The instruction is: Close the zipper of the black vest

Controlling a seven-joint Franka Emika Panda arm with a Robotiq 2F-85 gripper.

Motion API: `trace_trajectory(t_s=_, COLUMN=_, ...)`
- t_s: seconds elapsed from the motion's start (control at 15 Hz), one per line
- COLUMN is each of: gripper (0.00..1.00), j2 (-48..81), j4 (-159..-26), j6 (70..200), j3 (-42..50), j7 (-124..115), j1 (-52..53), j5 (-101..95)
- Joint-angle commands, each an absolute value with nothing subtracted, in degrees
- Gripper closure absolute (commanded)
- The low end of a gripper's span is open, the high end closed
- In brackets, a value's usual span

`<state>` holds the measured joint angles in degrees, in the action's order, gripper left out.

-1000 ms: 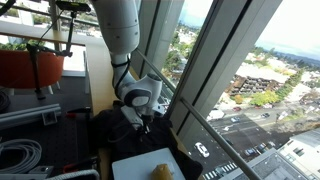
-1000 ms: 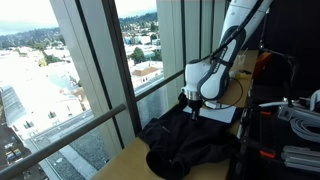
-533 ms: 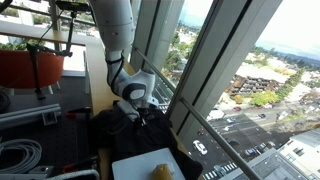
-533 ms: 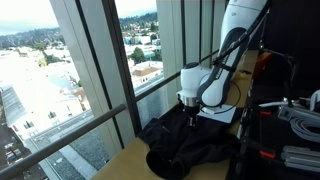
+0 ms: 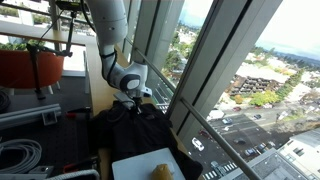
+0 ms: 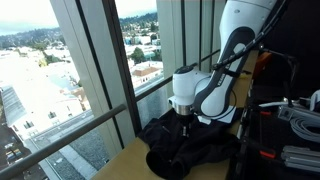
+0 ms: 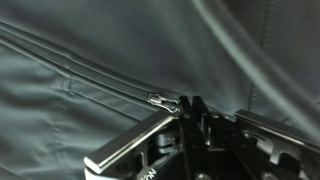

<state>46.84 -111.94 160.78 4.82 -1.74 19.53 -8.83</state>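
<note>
My jaws are squeezed together around the zipper pull [image 7: 163, 99], its tip sticking out just ahead; the vest [image 7: 90, 45] lies beneath.

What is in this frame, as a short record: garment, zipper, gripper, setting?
garment: black vest, crumpled, lying beside the window
zipper: zipper pull on its track, right next to the fingertips
gripper: gripper down on the vest, jaws look shut; grip on the pull unclear
setting: high-rise city view outside
</note>
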Motion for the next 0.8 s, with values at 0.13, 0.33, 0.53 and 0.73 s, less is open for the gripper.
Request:
trace_trajectory(t_s=0.13, gripper=0.98, j2=48.12, j4=-109.27, j6=159.43, j3=4.20, j7=-4.93, j1=23.28, j5=-10.42)
trace_trajectory(t_s=0.33, gripper=0.98, j2=48.27, j4=-108.43, j6=159.22, j3=3.97, j7=-5.24, j1=24.64, j5=-10.43)
trace_trajectory(t_s=0.53, gripper=0.98, j2=48.37, j4=-107.29, j6=158.92, j3=3.71, j7=-5.34, j1=25.67, j5=-10.39)
trace_trajectory(t_s=0.73, gripper=0.98, j2=48.02, j4=-106.69, j6=158.98, j3=3.24, j7=-5.45, j1=26.37, j5=-10.32)
